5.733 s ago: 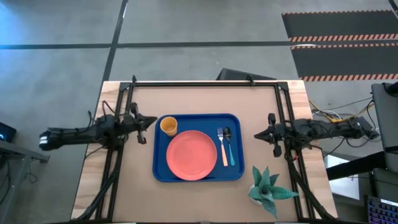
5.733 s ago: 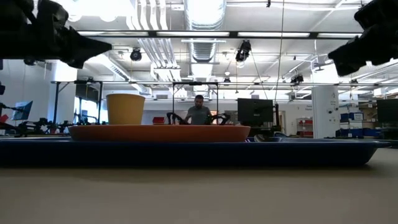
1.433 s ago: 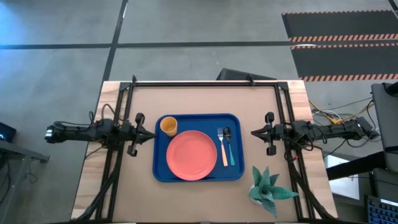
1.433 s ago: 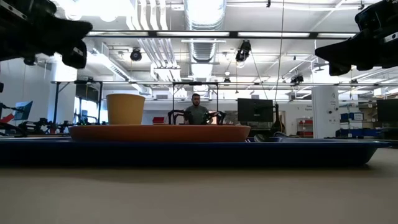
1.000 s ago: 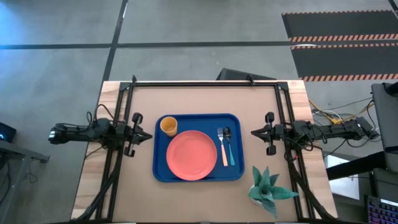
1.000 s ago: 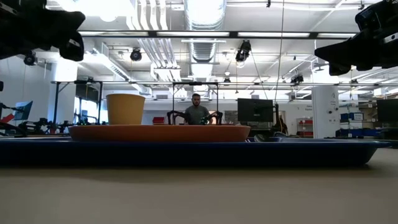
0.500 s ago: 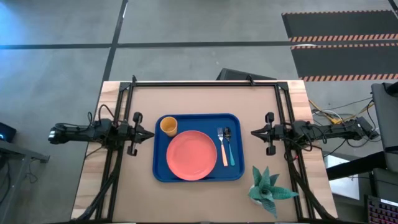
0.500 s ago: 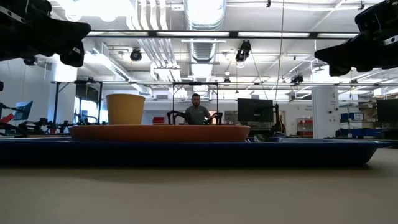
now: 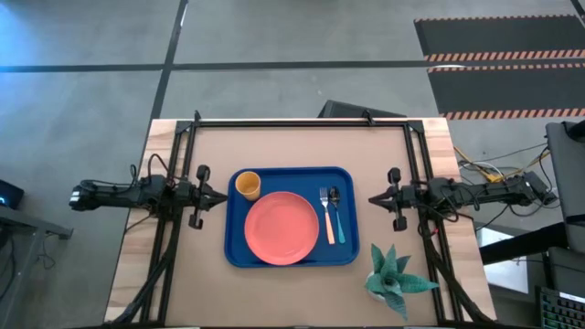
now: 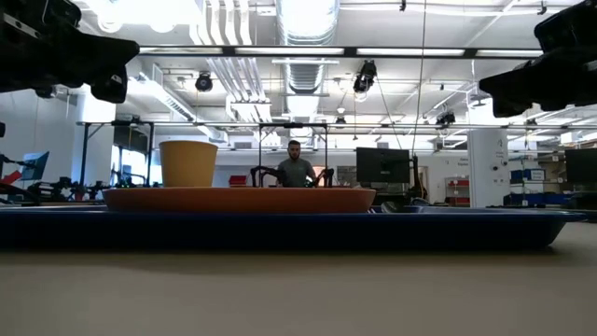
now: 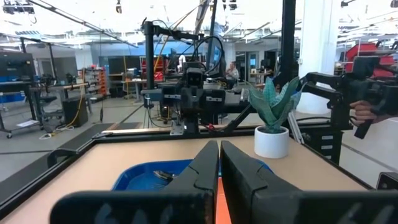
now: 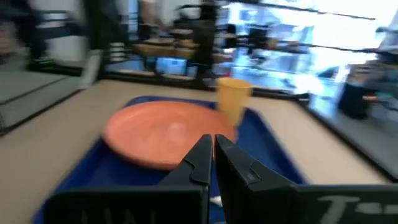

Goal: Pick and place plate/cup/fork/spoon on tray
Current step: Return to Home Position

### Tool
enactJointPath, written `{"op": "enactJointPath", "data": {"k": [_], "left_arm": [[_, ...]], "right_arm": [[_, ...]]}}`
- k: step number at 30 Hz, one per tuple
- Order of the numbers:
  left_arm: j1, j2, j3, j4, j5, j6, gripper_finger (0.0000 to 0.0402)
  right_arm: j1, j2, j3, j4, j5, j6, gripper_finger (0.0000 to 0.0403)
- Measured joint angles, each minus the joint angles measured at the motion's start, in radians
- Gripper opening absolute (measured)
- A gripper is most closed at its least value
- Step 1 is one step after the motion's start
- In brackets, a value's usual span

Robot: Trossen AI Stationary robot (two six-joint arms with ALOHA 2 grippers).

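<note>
The blue tray [image 9: 292,171] lies flat mid-table. On it rest the salmon plate [image 9: 281,228], the yellow-orange cup [image 9: 248,185] upright at its far left corner, and the orange-handled fork [image 9: 326,217] beside the teal-handled spoon [image 9: 336,215] on its right side. My left gripper [image 9: 222,200] hovers shut and level just left of the tray, pointing at it. My right gripper [image 9: 372,198] hovers shut and level just right of the tray. The right wrist view shows the plate [image 12: 161,134] and the cup [image 12: 233,99] beyond its shut fingers.
A small potted plant [image 9: 395,279] in a white pot stands near the tray's near right corner. Black frame rails [image 9: 302,122] run along the table's far, left and right sides. A person [image 10: 296,170] stands in the room behind the table.
My left gripper has shifted a little up and to the left in the low view, staying beside the tray's left edge. The tray and the dishes on it have kept still.
</note>
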Motion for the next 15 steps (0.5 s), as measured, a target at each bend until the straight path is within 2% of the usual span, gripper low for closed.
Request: {"op": "enactJointPath", "data": {"k": [2, 4, 10, 15], "left_arm": [[0.0, 0.001, 0.002, 0.0, 0.0, 0.0, 0.0], [0.0, 0.001, 0.002, 0.0, 0.0, 0.0, 0.0], [0.0, 0.002, 0.002, 0.001, 0.0, 0.0, 0.0], [0.0, 0.002, 0.002, 0.002, 0.0, 0.0, 0.0]], "right_arm": [[0.0, 0.0, 0.0, -0.024, -0.045, 0.022, 0.0009], [0.0, 0.002, 0.002, -0.033, -0.048, 0.042, 0.0009], [0.0, 0.001, 0.005, -0.034, 0.003, 0.012, 0.0009], [0.0, 0.001, 0.005, -0.035, 0.006, 0.025, 0.0009]]}}
